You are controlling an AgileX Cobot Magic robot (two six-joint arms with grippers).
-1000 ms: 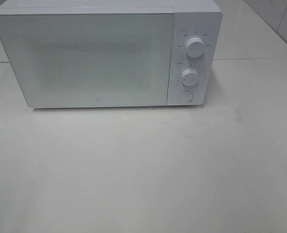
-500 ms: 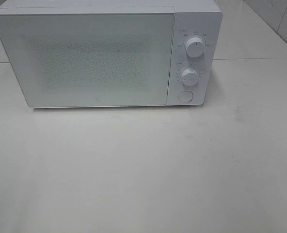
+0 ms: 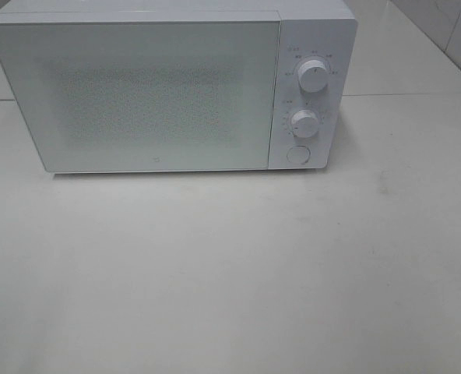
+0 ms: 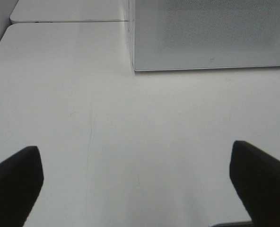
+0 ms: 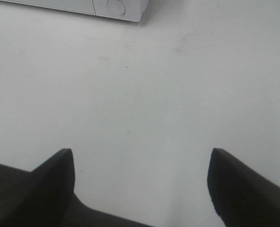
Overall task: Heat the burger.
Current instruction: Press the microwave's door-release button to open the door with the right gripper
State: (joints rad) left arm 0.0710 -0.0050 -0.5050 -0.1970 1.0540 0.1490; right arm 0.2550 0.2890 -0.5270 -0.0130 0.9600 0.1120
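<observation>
Microwave: a white, box-shaped microwave oven is seen at the back of the pale, smooth tabletop, with its door shut.
Door: the wide front panel is filled by a fine speckled screen, and nothing behind it can be made out.
Controls: on the strip right of the door, a round white upper knob, a round white lower knob and a round white push button are stacked one below the other.
Left gripper: the left gripper is held over bare tabletop in front of the oven's left corner; its two dark fingers are spread wide apart and nothing is held between them.
Right gripper: the right gripper is held over bare tabletop, well short of the oven's button corner; its dark fingers are parted and nothing is gripped.
Burger: the burger is not shown in any view, so its place relative to either gripper cannot be told.
</observation>
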